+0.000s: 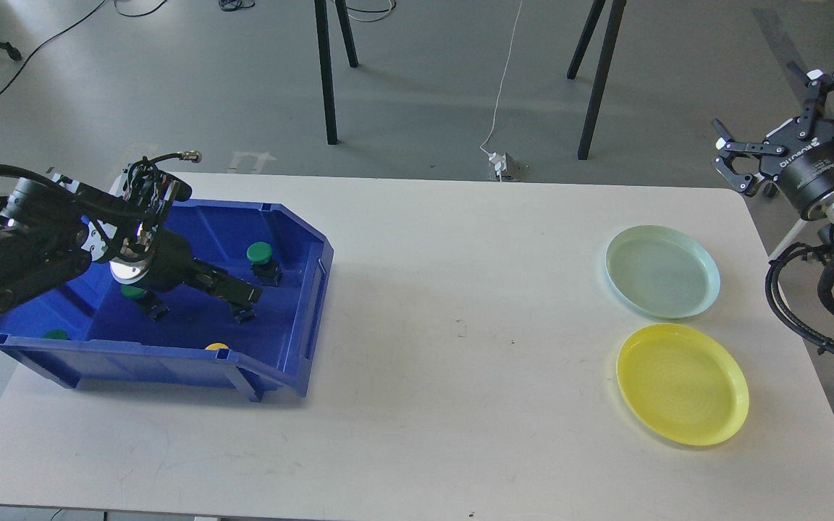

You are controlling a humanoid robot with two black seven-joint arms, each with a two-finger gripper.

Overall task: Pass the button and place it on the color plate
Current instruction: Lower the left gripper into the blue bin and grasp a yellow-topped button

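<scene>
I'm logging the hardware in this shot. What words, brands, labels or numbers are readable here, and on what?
"ROBOTIQ", white letters on the black body of the right claw, seen tilted.
A second, smaller white line beneath it on the same body: too small to read.
Nothing readable on the blue plastic bin, the pale green round plate, the yellow round plate or the white table.

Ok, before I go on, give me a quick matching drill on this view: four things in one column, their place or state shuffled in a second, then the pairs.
Things:
1. left gripper
2. right gripper
3. yellow plate
4. pale green plate

Place or state:
A. raised off the table's right edge, fingers spread
B. nearer plate on the table's right
C. down inside the blue bin
D. farther plate on the table's right

Pairs: 1-C, 2-A, 3-B, 4-D
</scene>
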